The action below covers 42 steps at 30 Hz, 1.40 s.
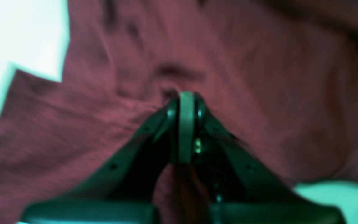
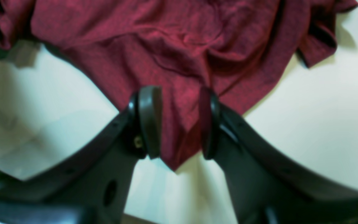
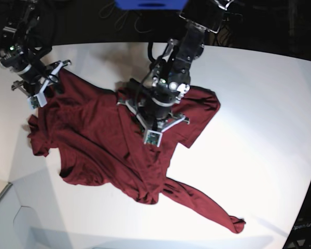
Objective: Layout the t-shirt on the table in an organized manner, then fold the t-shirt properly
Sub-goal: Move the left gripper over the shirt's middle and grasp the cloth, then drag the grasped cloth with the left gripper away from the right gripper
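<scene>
The t-shirt (image 3: 114, 150) lies crumpled and spread across the middle of the table (image 3: 259, 129), one long part trailing toward the near edge and another bunched toward the left edge. The left gripper (image 1: 185, 102) is up above the shirt's middle, its jaws pressed together with a small pucker of fabric at the tips; maroon cloth fills nearly all of its wrist view. The right gripper (image 2: 179, 121) sits at the shirt's far-left corner, near the table's far-left edge, its jaws spread apart with a pointed flap of cloth lying between the pads (image 2: 149, 121), the white table showing on either side.
</scene>
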{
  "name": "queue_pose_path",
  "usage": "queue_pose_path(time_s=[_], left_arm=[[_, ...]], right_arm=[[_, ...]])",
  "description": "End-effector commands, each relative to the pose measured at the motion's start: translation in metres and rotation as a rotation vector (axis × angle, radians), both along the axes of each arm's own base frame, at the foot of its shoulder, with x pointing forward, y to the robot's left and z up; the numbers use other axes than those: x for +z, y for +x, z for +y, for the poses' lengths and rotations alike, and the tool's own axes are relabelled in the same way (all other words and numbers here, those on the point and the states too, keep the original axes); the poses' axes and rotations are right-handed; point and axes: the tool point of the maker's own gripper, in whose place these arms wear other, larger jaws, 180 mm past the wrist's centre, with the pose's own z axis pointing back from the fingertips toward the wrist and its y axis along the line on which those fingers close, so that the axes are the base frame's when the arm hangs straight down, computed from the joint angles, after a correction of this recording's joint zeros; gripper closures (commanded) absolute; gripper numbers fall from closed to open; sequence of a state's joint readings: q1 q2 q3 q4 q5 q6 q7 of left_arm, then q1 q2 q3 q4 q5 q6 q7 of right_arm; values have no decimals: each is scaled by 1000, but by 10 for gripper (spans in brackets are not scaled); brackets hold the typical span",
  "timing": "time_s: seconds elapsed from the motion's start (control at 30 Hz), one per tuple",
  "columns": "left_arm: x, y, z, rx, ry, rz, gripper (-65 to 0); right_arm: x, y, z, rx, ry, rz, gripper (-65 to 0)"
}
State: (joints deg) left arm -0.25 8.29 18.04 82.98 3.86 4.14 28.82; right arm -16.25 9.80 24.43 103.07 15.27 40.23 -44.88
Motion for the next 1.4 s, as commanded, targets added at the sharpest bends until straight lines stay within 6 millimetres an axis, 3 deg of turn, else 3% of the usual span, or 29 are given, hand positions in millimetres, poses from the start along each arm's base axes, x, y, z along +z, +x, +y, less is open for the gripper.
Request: queue_pose_path(time_s=[0.0, 0.17, 0.3, 0.43, 0.6, 0.73, 0.87, 0.93, 1.0, 1.07, 1.17, 1.23, 1.37], left_arm=[[34, 15, -2, 14, -44, -105, -2], [88, 57, 53, 169, -72, -247, -2], [109, 83, 115, 329, -75, -295, -2], [118, 95, 182, 476, -47, -325, -2], [122, 89, 264, 648, 0, -343, -2], [106, 75, 324, 770, 47, -304, -2], [96, 54, 377, 889, 73, -276, -2], [93, 45, 393, 933, 37, -269, -4], [88, 38, 397, 946, -37, -261, -5], [70, 29, 388, 932, -99, -220, -6], [45, 29, 346, 828, -164, -152, -60], [33, 33, 309, 736, -185, -109, -135], [27, 45, 256, 587, -146, -90, -267]], right_arm=[[11, 7, -3, 0, -2, -45, -209], [11, 8, -2, 3, -1, -46, -209], [11, 8, -2, 3, -1, -46, -209], [11, 8, -2, 3, -1, -46, -209], [11, 8, -2, 3, -1, -46, -209], [10, 8, -1, 3, 3, -44, -209], [10, 8, 0, 3, 4, -44, -209], [10, 8, 0, 3, 4, -44, -209], [10, 8, 0, 2, 6, -44, -209], [10, 8, 0, 2, 6, -44, -209], [10, 8, 0, 2, 6, -44, -209], [10, 8, 0, 2, 6, -44, -209], [10, 8, 1, 3, 6, -44, -209]])
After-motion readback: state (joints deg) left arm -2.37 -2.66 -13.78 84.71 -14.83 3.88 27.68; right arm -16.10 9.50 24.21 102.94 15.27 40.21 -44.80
